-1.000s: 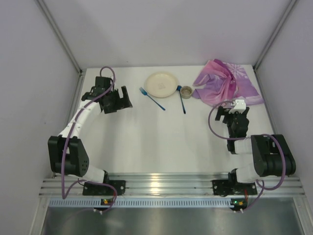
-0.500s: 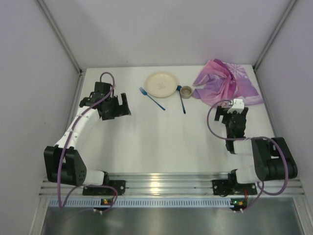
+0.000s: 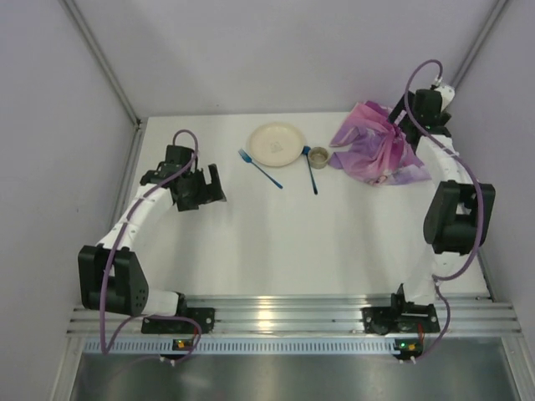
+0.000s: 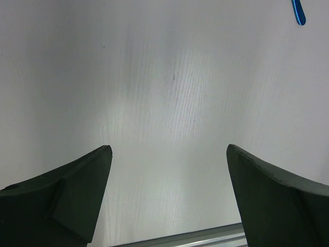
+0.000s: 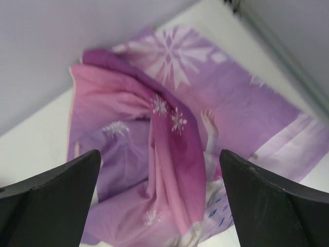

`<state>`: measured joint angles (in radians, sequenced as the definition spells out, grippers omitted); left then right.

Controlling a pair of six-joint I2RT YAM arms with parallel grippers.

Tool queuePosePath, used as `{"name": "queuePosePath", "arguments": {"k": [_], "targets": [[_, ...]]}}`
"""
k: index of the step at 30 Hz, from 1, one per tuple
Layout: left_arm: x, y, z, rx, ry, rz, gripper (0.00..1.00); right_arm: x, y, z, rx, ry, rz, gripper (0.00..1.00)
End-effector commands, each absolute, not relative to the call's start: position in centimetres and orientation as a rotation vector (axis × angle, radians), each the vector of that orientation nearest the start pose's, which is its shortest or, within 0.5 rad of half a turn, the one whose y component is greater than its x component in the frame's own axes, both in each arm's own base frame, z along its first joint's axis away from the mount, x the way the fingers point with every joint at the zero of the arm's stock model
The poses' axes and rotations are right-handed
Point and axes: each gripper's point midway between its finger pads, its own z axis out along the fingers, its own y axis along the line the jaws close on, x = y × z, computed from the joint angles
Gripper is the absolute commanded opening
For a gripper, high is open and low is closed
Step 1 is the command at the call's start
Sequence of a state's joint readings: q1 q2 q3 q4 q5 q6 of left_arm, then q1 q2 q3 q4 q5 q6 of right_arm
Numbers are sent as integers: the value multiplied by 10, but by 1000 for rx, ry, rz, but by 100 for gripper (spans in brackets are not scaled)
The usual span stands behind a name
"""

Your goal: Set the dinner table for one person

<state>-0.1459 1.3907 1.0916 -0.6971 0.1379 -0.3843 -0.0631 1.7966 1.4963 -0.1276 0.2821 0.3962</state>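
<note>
The white dinner table (image 3: 276, 242) carries a cream plate (image 3: 276, 144) at the back, with a blue fork (image 3: 260, 168) to its left. To its right are a blue spoon (image 3: 311, 173) and a small tan cup (image 3: 318, 154). A crumpled purple snowflake cloth (image 3: 376, 150) lies at the back right. My left gripper (image 3: 205, 188) is open and empty over bare table (image 4: 169, 77), left of the fork. My right gripper (image 3: 411, 125) is open and empty, hovering above the cloth (image 5: 169, 149). In the wrist views the left gripper (image 4: 168, 149) and right gripper (image 5: 159, 154) both show wide jaws.
Grey walls enclose the table on three sides, with the right wall close to the right arm. A ribbed aluminium rail (image 3: 292, 313) runs along the near edge and shows in the left wrist view (image 4: 205, 237). A blue utensil tip (image 4: 298, 13) sits at the left wrist view's top right.
My right arm has swung from the near right of the table up to the back right, over the purple cloth. My left gripper has shifted slightly nearer and stayed open.
</note>
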Motion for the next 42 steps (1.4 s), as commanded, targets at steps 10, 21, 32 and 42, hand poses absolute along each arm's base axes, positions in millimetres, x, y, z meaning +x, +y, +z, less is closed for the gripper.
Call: {"name": "queuePosePath", "arguments": {"k": [10,21,32,42], "targets": [[321,-88,149,-303,2494,-381,99,524,-30,85,876,2393,176,93],[318,-92,142,-301,2504,-407,98,472,-38,45,779,2650,-125,3],[336,-188,141,-11,2504,-513,98,329,-54,84,842,2660,-343,0],[291,-341,118,424,2544,-783,98,211,-17,88,885,2727,-124,91]]}}
